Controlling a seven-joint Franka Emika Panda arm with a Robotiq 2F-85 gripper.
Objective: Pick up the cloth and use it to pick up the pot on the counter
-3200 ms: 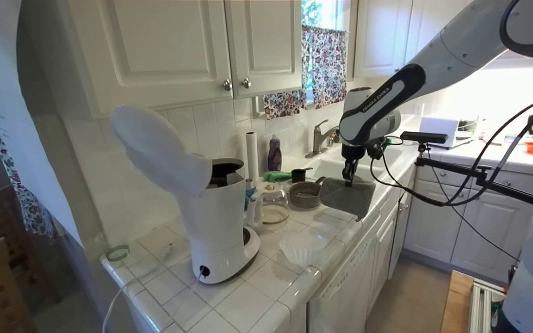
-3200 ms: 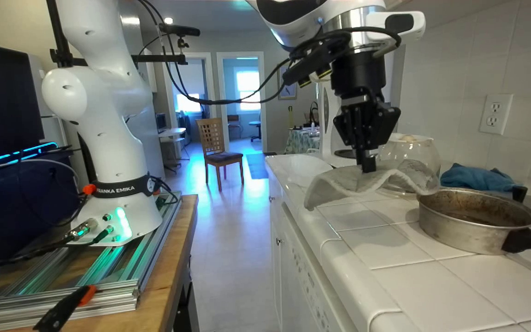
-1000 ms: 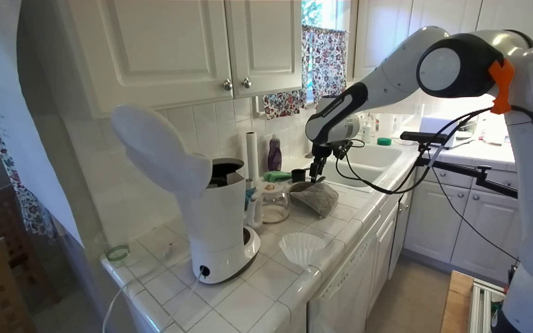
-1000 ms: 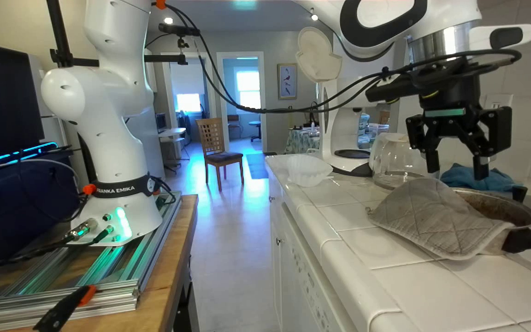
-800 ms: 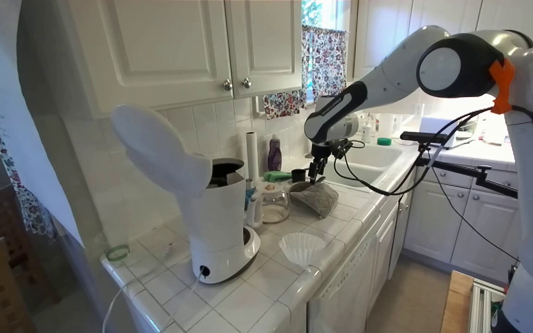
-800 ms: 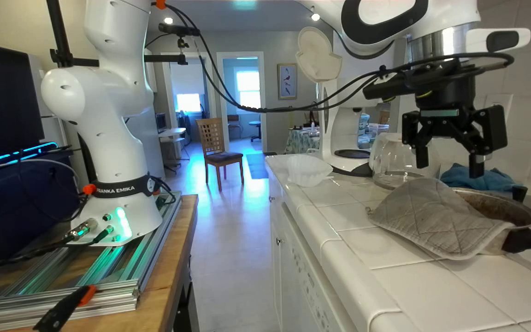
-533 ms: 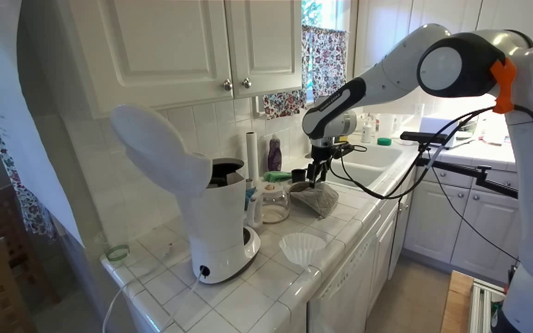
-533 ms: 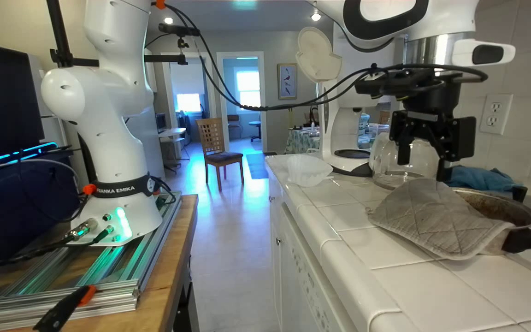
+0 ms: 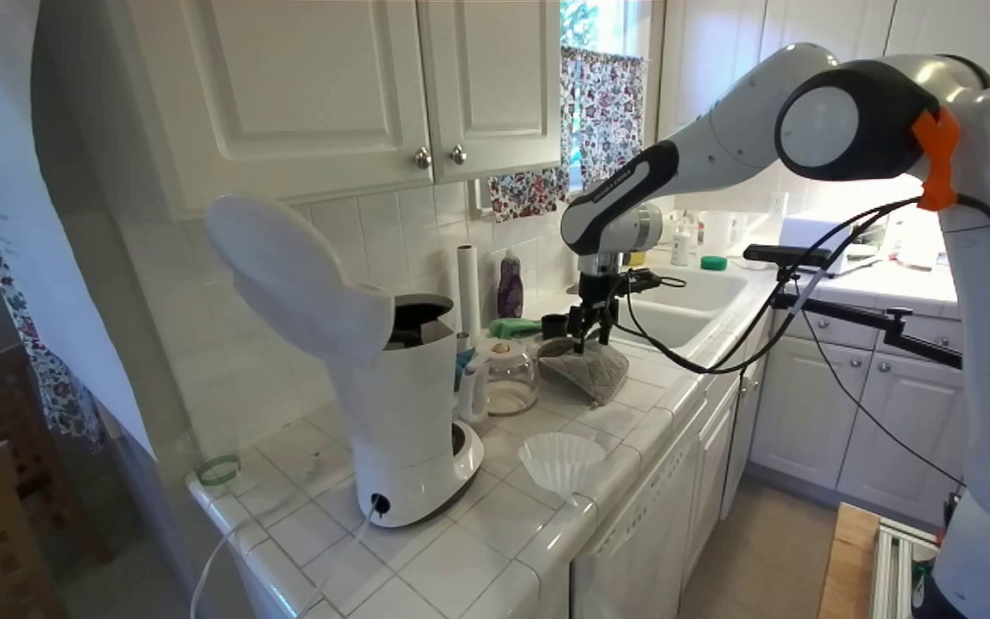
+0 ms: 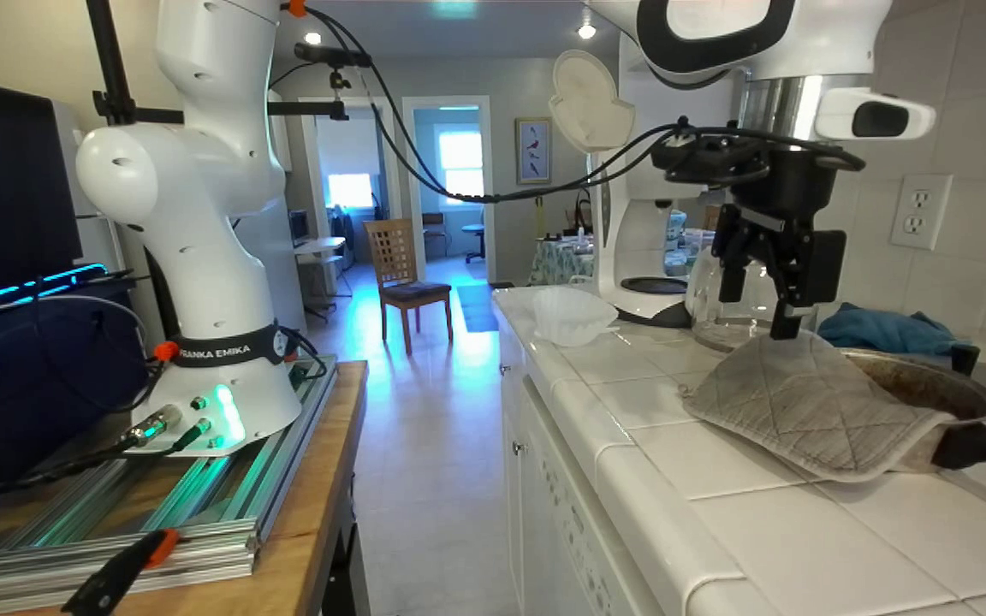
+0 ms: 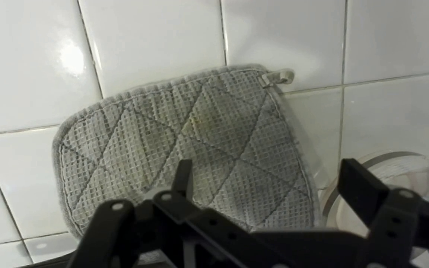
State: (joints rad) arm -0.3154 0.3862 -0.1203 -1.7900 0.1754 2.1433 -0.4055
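The grey-brown quilted cloth [image 10: 810, 406] lies draped over one side of the pot and slopes down to the counter. In the wrist view the cloth [image 11: 207, 137] fills the middle, its hanging loop at the upper right. The low round metal pot [image 10: 938, 389] shows its stained inside and black handle; its near wall is mostly covered. My gripper [image 10: 759, 306] stands upright just above the cloth's raised edge, fingers spread. Nothing is between them in the wrist view, where the gripper [image 11: 267, 169] spans the cloth's edge. Whether a fingertip touches the fabric I cannot tell.
Close beside the gripper is a glass carafe [image 11: 423, 193]. A blue rag [image 10: 887, 332] lies behind the pot. The white coffee machine [image 9: 405, 421] and a pale paper filter [image 9: 562, 460] stand further along. A black cup [image 9: 554, 325] and the sink [image 9: 684, 297] are nearby.
About three seconds ago the cloth hung from the shut gripper; now it rests on the pot, released. Over the last second the open gripper has turned, lowered slightly and shifted away from the pot handle.
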